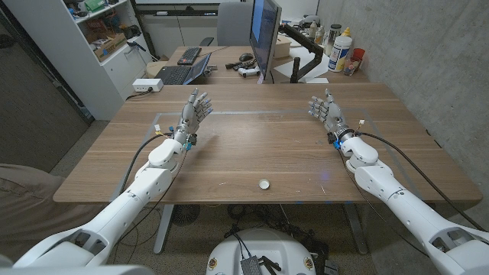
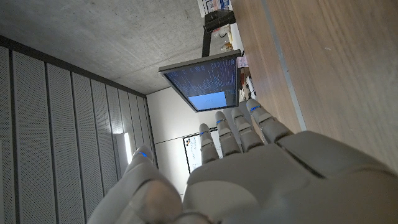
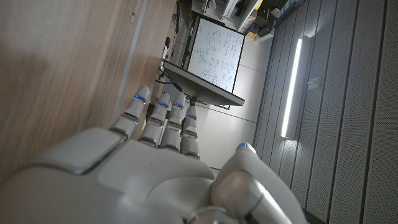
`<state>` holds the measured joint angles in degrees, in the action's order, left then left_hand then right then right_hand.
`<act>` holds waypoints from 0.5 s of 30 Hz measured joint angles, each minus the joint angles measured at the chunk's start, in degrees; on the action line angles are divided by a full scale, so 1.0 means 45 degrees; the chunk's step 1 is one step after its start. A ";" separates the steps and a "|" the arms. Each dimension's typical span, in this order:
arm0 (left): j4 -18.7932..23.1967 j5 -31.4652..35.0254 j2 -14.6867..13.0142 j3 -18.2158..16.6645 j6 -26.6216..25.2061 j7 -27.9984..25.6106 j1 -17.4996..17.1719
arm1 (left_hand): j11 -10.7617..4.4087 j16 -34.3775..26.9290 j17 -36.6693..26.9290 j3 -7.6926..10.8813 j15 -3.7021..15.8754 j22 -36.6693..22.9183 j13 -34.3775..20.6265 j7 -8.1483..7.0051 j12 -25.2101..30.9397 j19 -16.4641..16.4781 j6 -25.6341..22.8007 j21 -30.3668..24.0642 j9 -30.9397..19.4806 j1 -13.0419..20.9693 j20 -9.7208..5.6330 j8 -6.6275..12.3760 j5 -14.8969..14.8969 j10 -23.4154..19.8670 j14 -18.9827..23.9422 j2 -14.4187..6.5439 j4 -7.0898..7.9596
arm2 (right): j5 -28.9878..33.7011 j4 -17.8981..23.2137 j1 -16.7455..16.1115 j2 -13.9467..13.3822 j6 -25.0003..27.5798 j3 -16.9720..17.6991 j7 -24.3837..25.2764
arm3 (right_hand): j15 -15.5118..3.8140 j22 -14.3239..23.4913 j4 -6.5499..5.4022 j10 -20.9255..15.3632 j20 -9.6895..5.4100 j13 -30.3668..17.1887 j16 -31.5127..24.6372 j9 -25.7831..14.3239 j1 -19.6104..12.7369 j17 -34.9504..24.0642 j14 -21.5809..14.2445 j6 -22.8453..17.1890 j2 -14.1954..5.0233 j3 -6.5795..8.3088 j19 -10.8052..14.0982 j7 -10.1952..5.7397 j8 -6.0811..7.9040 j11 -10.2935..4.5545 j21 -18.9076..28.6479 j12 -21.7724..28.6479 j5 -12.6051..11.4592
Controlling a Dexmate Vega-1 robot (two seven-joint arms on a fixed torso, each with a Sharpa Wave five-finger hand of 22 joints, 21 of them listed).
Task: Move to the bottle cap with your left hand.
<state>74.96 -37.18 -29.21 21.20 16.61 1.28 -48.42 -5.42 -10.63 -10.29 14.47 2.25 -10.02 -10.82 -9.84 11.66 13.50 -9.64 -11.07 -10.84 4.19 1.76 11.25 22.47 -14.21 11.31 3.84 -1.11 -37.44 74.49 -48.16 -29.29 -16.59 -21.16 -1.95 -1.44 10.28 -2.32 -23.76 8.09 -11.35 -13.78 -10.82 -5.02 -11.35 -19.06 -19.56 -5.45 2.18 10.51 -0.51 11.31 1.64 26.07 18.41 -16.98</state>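
Left hand (image 1: 194,111) spread, empty; bottle cap (image 1: 263,183) well apart on wooden table (image 1: 260,145).

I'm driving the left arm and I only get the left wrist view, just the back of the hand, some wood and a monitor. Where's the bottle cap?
Observer: The small round white bottle cap lies on the wooden table near its front edge, about midway between the two arms.
Operator: Is my left hand anywhere near it?
Observer: No. The left hand is well apart from the cap, farther back on the table and to the left, fingers apart, holding nothing.
Operator: Anything between the hand and the cap?
Observer: Only bare wood shows between them.
Operator: And the right hand?
Observer: The right hand is on the far right side, open too, clear of the cap.
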 measured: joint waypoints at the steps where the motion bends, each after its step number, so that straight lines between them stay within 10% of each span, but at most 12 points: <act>1: 0.0031 0.0011 -0.0002 0.0000 0.0000 -0.0032 -0.0021 | 0.0000 0.0000 0.0000 0.0021 0.0000 0.0000 0.0000 0.0000 0.0000 0.0000 0.0000 0.0000 -0.0038 0.0000 0.0000 0.0000 0.0000 0.0000 0.0000 0.0000 -0.0021 | -0.0010 0.0000 -0.0002 -0.0003 0.0001 0.0000 -0.0036 | 0.0000 0.0000 0.0001 0.0000 0.0000 0.0000 0.0000 0.0001 0.0000 0.0000 0.0000 0.0000 0.0000 0.0000 0.0000 0.0000 0.0000 0.0000 0.0000 0.0000 0.0000; 15: 0.0103 0.0042 -0.0011 0.0001 -0.0007 -0.0082 -0.0053 | -0.0044 -0.0002 0.0002 0.0033 0.0001 0.0002 0.0001 0.0001 -0.0001 -0.0001 0.0001 0.0000 -0.0051 0.0000 0.0000 0.0000 -0.0001 -0.0045 -0.0002 0.0000 -0.0034 | -0.0046 0.0061 -0.0056 -0.0061 0.0029 0.0016 -0.0058 | 0.0001 -0.0001 0.0003 0.0001 -0.0001 0.0001 0.0006 0.0002 0.0000 0.0002 0.0001 0.0001 0.0000 -0.0003 -0.0001 0.0000 0.0000 0.0001 -0.0001 0.0000 0.0000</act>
<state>75.42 -36.99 -29.26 21.21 16.58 0.91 -48.66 -5.62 -10.64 -10.28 14.61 2.25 -10.02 -10.82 -9.83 11.66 13.50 -9.63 -11.06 -11.07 4.19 1.75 11.25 22.47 -14.42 11.30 3.84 -1.26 -37.64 74.76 -48.41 -29.57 -16.46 -21.08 -2.22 -1.43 10.28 -2.31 -23.75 8.09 -11.34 -13.76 -10.80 -5.02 -11.34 -19.06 -19.56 -5.45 2.17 10.50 -0.51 11.31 1.64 26.07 18.41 -16.98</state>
